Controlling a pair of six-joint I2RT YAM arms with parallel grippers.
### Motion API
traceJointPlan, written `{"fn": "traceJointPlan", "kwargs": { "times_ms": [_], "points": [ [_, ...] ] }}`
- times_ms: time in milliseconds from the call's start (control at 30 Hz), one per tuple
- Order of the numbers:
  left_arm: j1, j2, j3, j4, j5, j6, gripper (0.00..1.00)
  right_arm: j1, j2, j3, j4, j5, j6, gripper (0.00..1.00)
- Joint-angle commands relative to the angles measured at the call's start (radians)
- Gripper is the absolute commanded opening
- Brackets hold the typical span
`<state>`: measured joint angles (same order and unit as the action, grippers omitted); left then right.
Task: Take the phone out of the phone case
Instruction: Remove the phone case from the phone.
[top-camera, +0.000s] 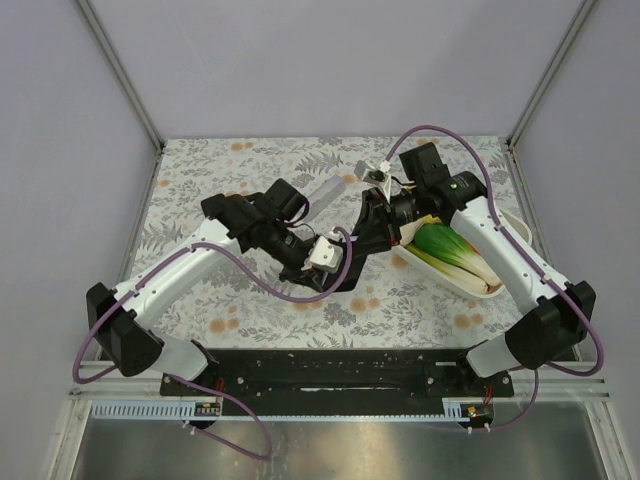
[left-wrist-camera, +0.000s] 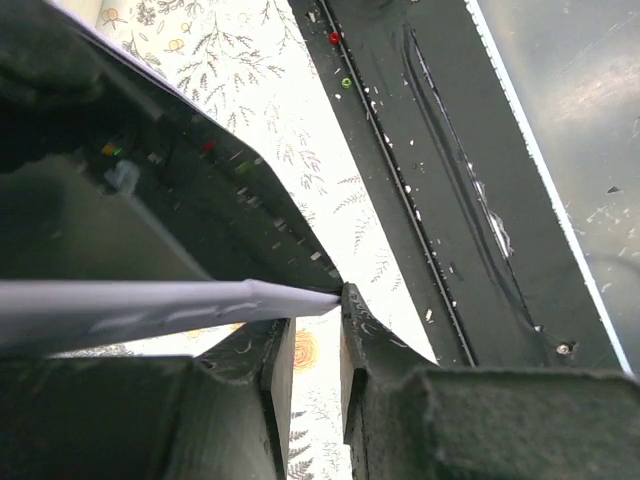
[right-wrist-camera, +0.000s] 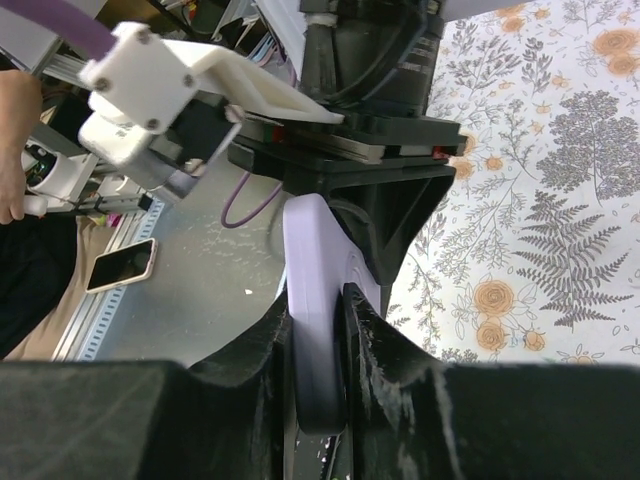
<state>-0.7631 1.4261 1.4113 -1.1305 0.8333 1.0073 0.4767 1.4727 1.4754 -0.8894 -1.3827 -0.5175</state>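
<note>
phone case (right-wrist-camera: 310, 250): lavender, thin, seen edge-on | right gripper (right-wrist-camera: 318, 325): clamped on it | left gripper (left-wrist-camera: 317, 325): pinching its corner

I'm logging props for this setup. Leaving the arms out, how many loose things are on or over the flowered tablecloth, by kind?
Lavender phone case: 1
Green vegetable: 1
White dish: 1
Total: more than 3, counting the phone in the case and the other vegetables in the dish

Lavender phone case (right-wrist-camera: 315, 320), floral-print tablecloth (top-camera: 250, 160) (orange blooms, grey ferns), purple cables (top-camera: 432, 128)
</note>
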Motion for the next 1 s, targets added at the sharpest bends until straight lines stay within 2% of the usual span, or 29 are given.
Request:
{"fn": "traceJointPlan", "kwargs": {
  "times_ms": [0,333,533,600,800,867,967],
  "points": [
    [-0.104,0.008,-0.025,0.069,-0.106,0.225,0.0,-0.004,0.051,0.077,0.096,-0.058,0.146,0.0],
    [-0.093,0.016,-0.018,0.106,-0.126,0.197,0.0,-0.004,0.064,0.072,0.096,-0.046,0.139,0.0],
    [-0.036,0.004,-0.034,0.129,-0.108,0.142,0.01,-0.004,0.057,0.068,0.098,-0.021,0.14,0.0],
    [0.002,-0.013,-0.04,0.13,-0.099,0.126,0.1,-0.004,0.052,0.068,0.098,-0.006,0.142,0.0],
    [0.119,-0.098,-0.1,0.147,-0.036,0.067,0.6,-0.007,0.046,0.103,0.101,0.042,0.168,0.0],
    [0.171,-0.127,-0.126,0.21,0.018,-0.03,0.68,-0.006,0.047,0.128,0.127,0.053,0.209,0.0],
    [0.258,-0.156,-0.175,0.397,0.151,-0.296,0.71,-0.007,0.031,0.125,0.265,0.069,0.385,0.0]
  ]
}}
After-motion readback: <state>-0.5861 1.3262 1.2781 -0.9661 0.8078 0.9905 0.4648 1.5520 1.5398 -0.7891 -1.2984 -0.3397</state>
